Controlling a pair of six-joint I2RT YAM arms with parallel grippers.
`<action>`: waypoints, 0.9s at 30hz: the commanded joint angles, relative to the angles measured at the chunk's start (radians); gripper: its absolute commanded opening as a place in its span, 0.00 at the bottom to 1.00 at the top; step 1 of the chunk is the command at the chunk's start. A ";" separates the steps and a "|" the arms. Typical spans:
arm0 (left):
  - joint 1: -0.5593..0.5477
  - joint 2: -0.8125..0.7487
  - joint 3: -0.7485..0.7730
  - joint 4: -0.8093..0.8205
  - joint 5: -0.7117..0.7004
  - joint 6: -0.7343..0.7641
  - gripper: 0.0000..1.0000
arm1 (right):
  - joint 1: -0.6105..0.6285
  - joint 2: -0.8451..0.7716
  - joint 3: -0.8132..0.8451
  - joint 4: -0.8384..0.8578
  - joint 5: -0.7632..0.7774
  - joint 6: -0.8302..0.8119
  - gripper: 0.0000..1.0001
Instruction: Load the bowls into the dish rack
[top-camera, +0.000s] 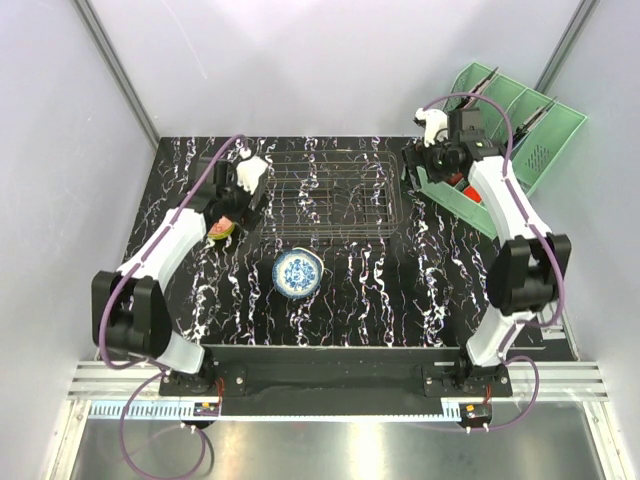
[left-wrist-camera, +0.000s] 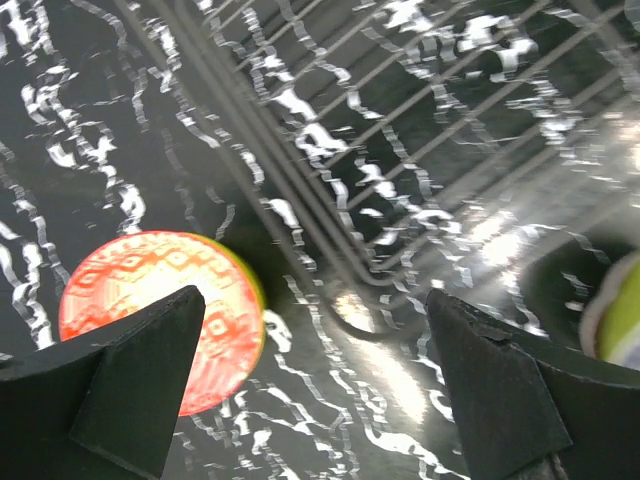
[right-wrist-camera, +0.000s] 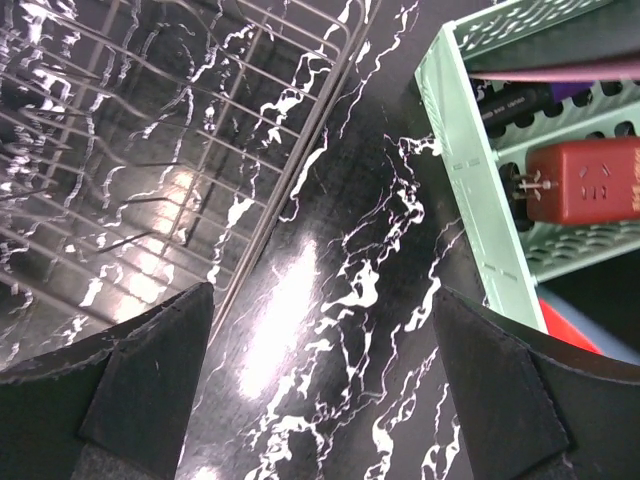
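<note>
The dish rack (top-camera: 330, 195), a dark wire basket, stands at the table's far middle with no bowl showing inside it. A white bowl with blue floral pattern (top-camera: 297, 272) sits in front of the rack. A bowl with a lime-green outside and a red-orange patterned inside (top-camera: 222, 229) lies left of the rack. My left gripper (top-camera: 243, 192) hovers open by the rack's left end. In its wrist view the gripper (left-wrist-camera: 320, 385) has the bowl (left-wrist-camera: 160, 310) beside the left finger and the rack's corner (left-wrist-camera: 400, 130) ahead. My right gripper (top-camera: 428, 160) is open between the rack's right side (right-wrist-camera: 150, 130) and the organizer.
A mint-green slotted organizer (top-camera: 510, 140) stands at the far right, holding a red block (right-wrist-camera: 585, 180) and dark items. A lime-green and white rounded edge (left-wrist-camera: 620, 320) shows at the left wrist view's right border. Grey walls close in the table's back and sides.
</note>
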 joint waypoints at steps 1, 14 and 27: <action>-0.003 0.003 0.093 0.030 -0.092 0.043 0.99 | 0.037 0.059 0.084 0.002 0.066 -0.042 1.00; -0.021 0.162 0.156 0.088 -0.277 0.098 0.99 | 0.113 0.132 0.034 0.033 0.138 -0.086 1.00; -0.038 0.532 0.591 0.076 -0.412 0.176 0.99 | 0.190 0.015 -0.152 0.003 0.264 -0.246 1.00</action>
